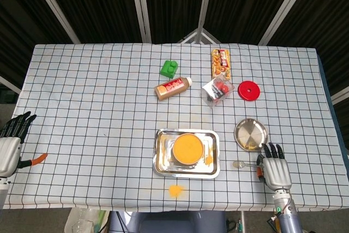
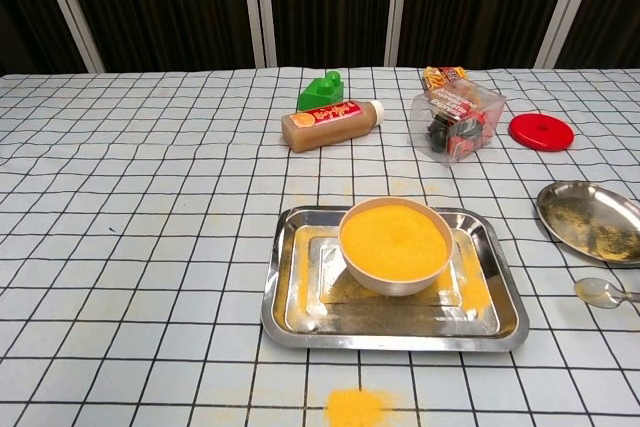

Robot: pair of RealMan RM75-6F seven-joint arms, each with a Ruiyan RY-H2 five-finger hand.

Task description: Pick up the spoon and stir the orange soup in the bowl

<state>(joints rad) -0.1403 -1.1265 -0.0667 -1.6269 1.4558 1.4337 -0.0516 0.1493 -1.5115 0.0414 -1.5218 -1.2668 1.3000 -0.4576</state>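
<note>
A white bowl of orange soup stands in a steel tray near the table's front. The metal spoon lies right of the tray, its handle running to my right hand. That hand rests at the front right corner and pinches the handle's end at its thumb side, fingers pointing away from me. My left hand hangs off the table's left edge with fingers apart, holding nothing. Neither hand appears in the chest view.
A steel plate with orange crumbs sits just behind the spoon. Further back are a red lid, a clear snack box, a brown bottle and a green block. Orange powder is spilled before the tray.
</note>
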